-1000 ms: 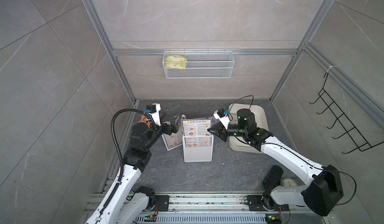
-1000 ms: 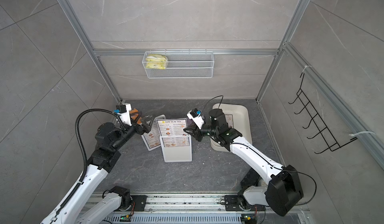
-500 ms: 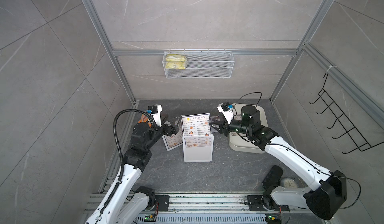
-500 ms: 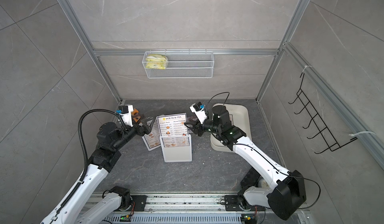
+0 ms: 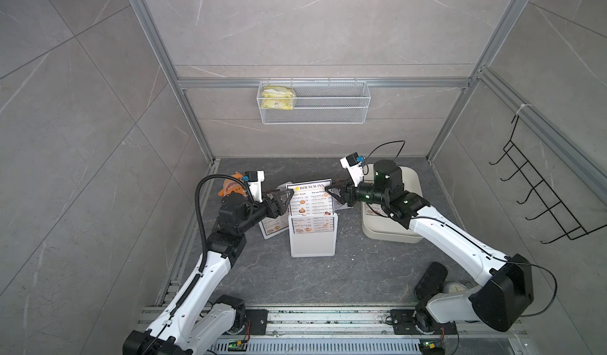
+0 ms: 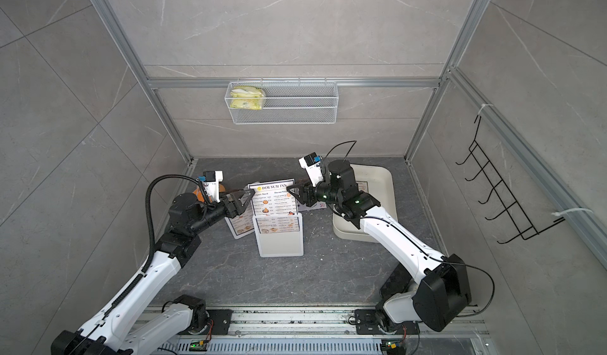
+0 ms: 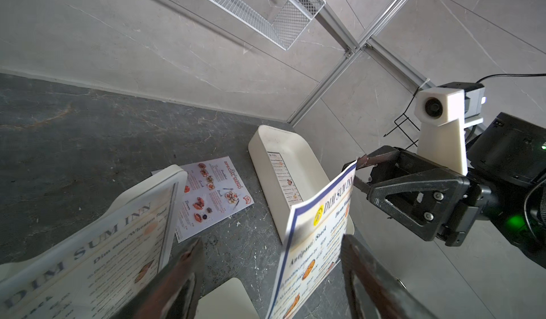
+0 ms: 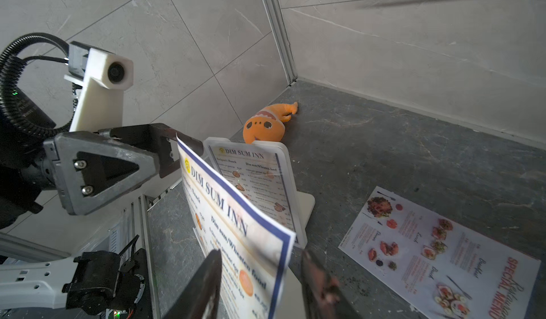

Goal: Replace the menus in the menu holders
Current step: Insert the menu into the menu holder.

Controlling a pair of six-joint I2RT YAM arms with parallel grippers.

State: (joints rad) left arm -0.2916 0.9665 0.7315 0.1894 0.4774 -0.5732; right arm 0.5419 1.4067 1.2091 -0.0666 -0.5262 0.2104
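A DIM SUM INN menu (image 5: 310, 199) stands upright, half inside the middle white menu holder (image 5: 312, 243). My left gripper (image 7: 270, 270) is open and straddles the sheet's (image 7: 313, 243) left edge without pinching it. My right gripper (image 8: 260, 279) is open around its (image 8: 236, 214) right top corner, with a gap on each side. A second menu holder (image 8: 285, 167), with a DIM SUM INN menu in it, leans just left of the first. A white SPECIAL MENU sheet (image 8: 437, 258) lies flat on the floor behind.
A cream tray (image 5: 387, 231) with another menu (image 7: 280, 169) inside sits to the right, under my right arm. An orange plush toy (image 8: 266, 122) lies in the far left corner. A wire basket (image 5: 313, 102) hangs on the back wall, and a black hook rack (image 5: 538, 199) on the right wall.
The menu has risen a little out of the middle holder. My right jaws have opened off the sheet and lifted slightly. My left jaws have narrowed around its left edge.
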